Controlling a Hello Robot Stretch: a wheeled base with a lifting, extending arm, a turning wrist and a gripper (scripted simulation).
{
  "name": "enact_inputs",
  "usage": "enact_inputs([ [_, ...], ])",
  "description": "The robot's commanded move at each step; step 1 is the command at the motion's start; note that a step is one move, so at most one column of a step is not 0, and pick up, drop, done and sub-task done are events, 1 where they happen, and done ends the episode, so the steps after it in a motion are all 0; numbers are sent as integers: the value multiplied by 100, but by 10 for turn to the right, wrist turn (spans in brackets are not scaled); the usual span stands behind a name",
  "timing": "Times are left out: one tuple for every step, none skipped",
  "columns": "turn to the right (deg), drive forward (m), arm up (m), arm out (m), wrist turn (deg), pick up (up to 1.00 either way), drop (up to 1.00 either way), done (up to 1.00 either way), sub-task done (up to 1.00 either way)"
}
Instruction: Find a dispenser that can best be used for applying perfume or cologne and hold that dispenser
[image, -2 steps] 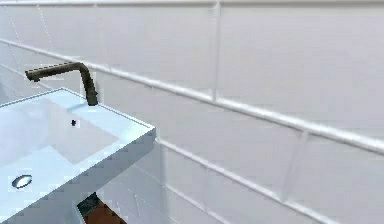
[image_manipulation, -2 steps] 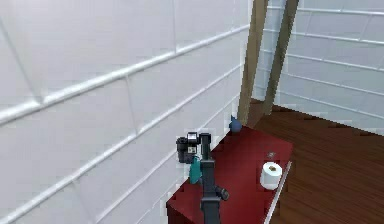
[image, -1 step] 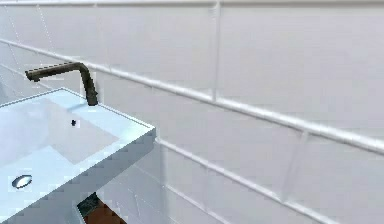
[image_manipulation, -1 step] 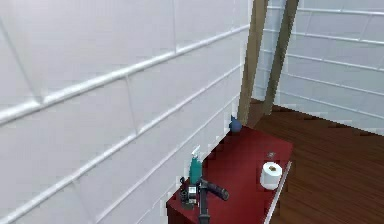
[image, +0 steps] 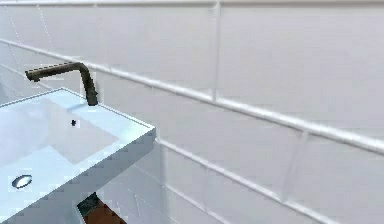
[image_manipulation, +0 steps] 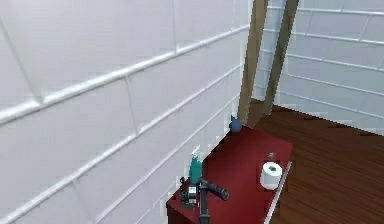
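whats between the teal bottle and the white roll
Only bare red tabletop lies between the teal bottle and the white roll, seen in the arm side view.

- Dark red cabinet top (image_manipulation: 245, 160), arm side view, lower middle; long side runs along the white tiled wall (image_manipulation: 90, 110).
- Teal bottle (image_manipulation: 194, 166) w/ white top: upright on cabinet top, near end, wall side.
- White paper roll (image_manipulation: 270, 176): stands on end by outer edge, well apart from bottle.
- Small dark blue-grey obj (image_manipulation: 234, 125): far end of top, near wall; too small to ID.
- Pale rail (image_manipulation: 281, 190) along top's outer edge.
- Dark wood floor (image_manipulation: 330, 150) carries the cabinet.
- Fwd view: pale blue sink (image: 125, 128), flat rim; dark bronze tap (image: 68, 74) stands on back rim, spout twd view's left.
- Drain ring (image: 22, 181) in basin bottom.
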Motion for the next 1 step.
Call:
enact_inputs([
  [0, 0, 10, 0, 0, 0, 0, 0, 0],
])
